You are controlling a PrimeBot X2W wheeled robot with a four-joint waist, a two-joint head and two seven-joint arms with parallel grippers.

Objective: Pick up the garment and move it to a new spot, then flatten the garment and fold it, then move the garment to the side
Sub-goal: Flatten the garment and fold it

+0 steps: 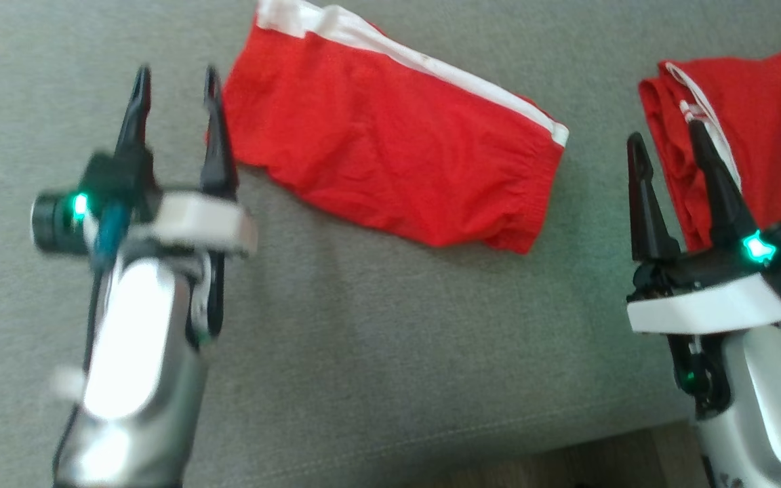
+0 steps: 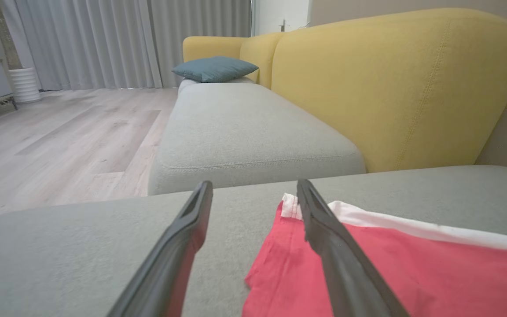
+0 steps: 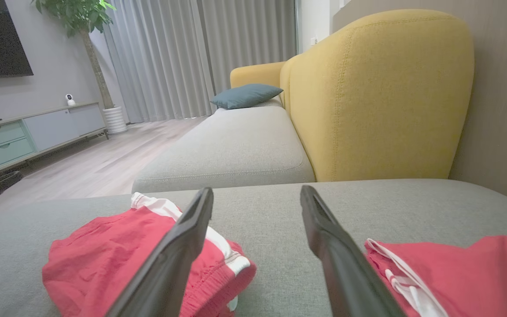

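A folded red garment [image 1: 390,142] with a white stripe along its far edge lies flat on the grey sofa seat [image 1: 363,339]. My left gripper [image 1: 175,74] hovers open just left of it, its right finger at the garment's near-left corner; the left wrist view shows the same red cloth [image 2: 412,273] beside and under that finger, with nothing between the fingers of the left gripper [image 2: 254,185]. My right gripper [image 1: 665,133] is open and empty between the folded garment [image 3: 104,259] and a second red garment [image 1: 756,122], whose white drawstring [image 3: 403,281] lies by its right finger.
A yellow backrest [image 2: 390,88] rises behind the seat. Another grey seat section with a teal cushion [image 2: 214,68] lies ahead. Wooden floor [image 2: 60,141] stretches to the left, with a TV cabinet [image 3: 29,132]. The seat's front edge [image 1: 567,440] runs along the bottom of the head view.
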